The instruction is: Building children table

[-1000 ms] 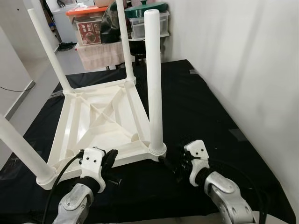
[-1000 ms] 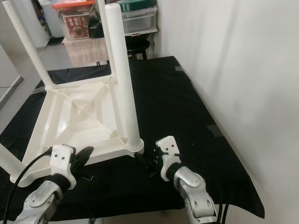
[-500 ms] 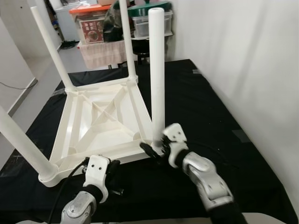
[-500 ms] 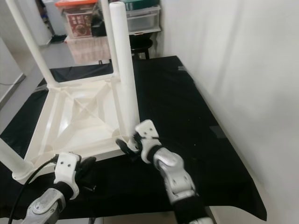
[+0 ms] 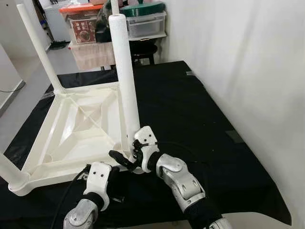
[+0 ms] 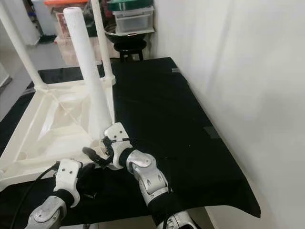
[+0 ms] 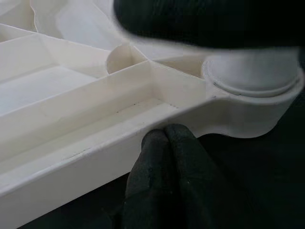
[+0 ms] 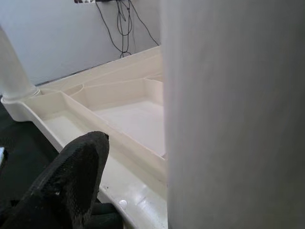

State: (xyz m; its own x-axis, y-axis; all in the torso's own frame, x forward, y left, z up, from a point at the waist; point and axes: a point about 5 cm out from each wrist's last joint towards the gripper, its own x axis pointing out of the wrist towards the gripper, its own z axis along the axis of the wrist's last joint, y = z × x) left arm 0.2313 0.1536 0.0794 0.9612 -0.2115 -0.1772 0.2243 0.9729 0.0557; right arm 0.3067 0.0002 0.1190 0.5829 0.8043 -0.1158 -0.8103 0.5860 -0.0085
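Since a second ago the right tool (image 5: 125, 159) has been swung in, fingers spread, around the near leg (image 5: 125, 81) at its socket, so it should be clamped low and square while the upturned tabletop (image 5: 71, 133) is steadied at its near edge by the closed, empty left tool (image 7: 167, 138).

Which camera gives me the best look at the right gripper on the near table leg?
The left eye view: the right gripper sits at the base of the near leg, its fingers spread around it. The right eye view shows the same, more foreshortened. The right wrist view gives one finger beside the blurred leg.
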